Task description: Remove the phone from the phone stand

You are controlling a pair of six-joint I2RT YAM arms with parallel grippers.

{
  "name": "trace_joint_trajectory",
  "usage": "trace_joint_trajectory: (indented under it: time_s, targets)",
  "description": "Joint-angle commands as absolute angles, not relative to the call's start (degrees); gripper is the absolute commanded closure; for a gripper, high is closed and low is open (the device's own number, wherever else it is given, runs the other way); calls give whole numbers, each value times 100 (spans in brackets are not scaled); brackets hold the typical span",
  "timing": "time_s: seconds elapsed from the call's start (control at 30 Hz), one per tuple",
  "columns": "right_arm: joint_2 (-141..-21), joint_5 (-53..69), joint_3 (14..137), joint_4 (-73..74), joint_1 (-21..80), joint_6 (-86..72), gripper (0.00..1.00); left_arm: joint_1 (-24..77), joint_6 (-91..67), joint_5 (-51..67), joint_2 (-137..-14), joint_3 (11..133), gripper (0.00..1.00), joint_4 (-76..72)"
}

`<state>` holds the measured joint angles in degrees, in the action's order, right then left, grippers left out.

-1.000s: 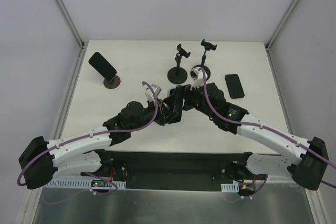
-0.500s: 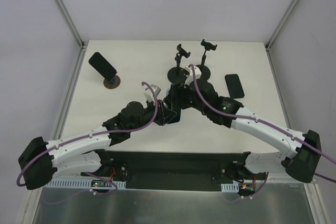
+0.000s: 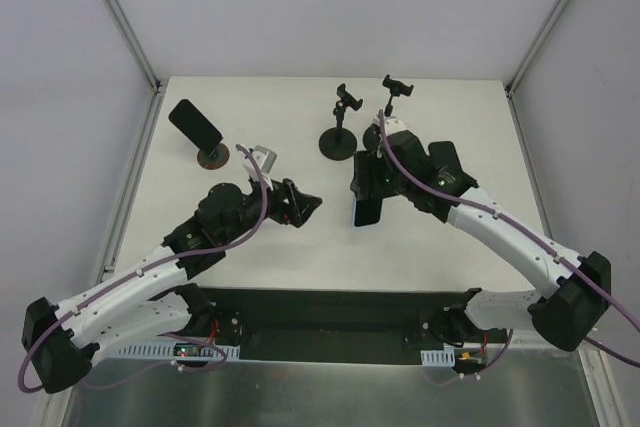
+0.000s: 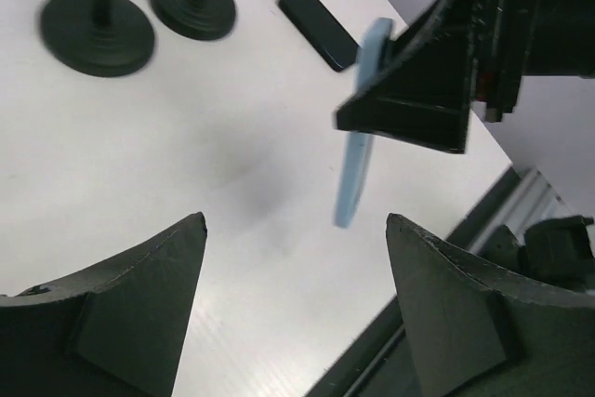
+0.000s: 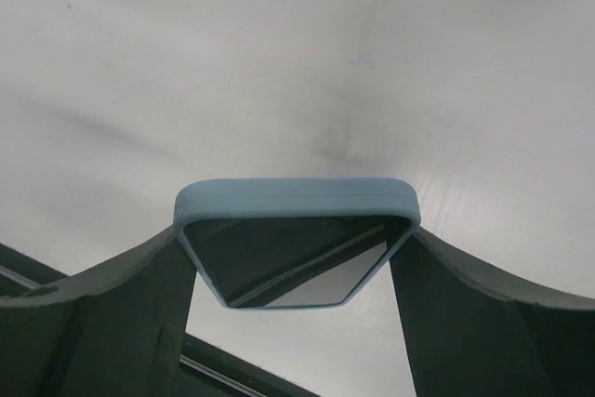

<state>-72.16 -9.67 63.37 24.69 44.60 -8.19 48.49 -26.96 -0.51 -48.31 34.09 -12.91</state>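
My right gripper point(image 3: 367, 197) is shut on a blue-cased phone point(image 5: 296, 230), gripping its two long edges and holding it above the table with the screen facing the wrist camera. The left wrist view shows that phone point(image 4: 358, 146) edge-on, hanging below the right gripper. My left gripper point(image 3: 305, 209) stands open with nothing between its fingers, a little left of the phone. Two empty phone stands point(image 3: 340, 137) point(image 3: 390, 97) stand just behind. A black phone point(image 3: 195, 124) sits tilted on a third phone stand point(image 3: 212, 155) at the back left.
Another black phone point(image 3: 447, 162) lies flat on the table at the right, partly under my right arm. The empty stands' round bases point(image 4: 96, 30) point(image 4: 193, 4) are close behind both grippers. Walls and rails border the table.
My left gripper has opened, let go of the blue-cased phone and drawn back to the left. My right gripper has closed on the phone and carried it slightly right.
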Motion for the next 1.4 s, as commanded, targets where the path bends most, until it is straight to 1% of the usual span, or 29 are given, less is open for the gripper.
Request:
trace_joint_trajectory:
  time_s: [0.0, 0.2, 0.3, 0.43, 0.53, 0.63, 0.67, 0.77, 0.87, 0.93, 1.1, 1.37]
  targets:
    - [-7127, -1072, 6995, 3154, 3948, -45, 77, 4211, -2102, 122, -4360, 3971, 22, -380]
    - [-7461, -1151, 7180, 3823, 3114, 659, 78, 2912, -1355, 808, -4096, 4517, 17, 815]
    - [-7689, -1265, 7260, 4033, 2613, 817, 79, 2454, -1039, 958, -4026, 4474, 16, 984]
    - [-8041, -1502, 7426, 4192, 1987, 949, 80, 2137, -809, 879, -3938, 4167, 15, 993]
    - [-8384, -1731, 7567, 4227, 1557, 1177, 80, 2074, -651, 765, -3876, 3991, 15, 1002]
    - [-8823, -2231, 7857, 4350, 1161, 1475, 81, 2066, -440, 519, -3771, 3876, 14, 1002]
    - [-8937, -2580, 7927, 4342, 1064, 1546, 81, 2065, -396, 449, -3727, 3867, 14, 1045]
    - [-9447, -3205, 8252, 4254, 722, 1854, 81, 2065, -273, 141, -3577, 3806, 14, 1081]
    - [-10053, -3445, 8779, 4219, 379, 2064, 82, 2065, -211, -271, -3454, 3771, 13, 1134]
    - [-10484, -3489, 9199, 4149, 211, 2231, 82, 2065, -141, -508, -3375, 3753, 13, 1125]
    - [-11292, -3402, 9764, 3789, 18, 3093, 82, 2065, -53, -677, -3384, 3727, 14, 1134]
    - [-11979, -2207, 10221, 3709, -264, 3410, 80, 2057, -53, -703, -3638, 3735, 14, 1134]
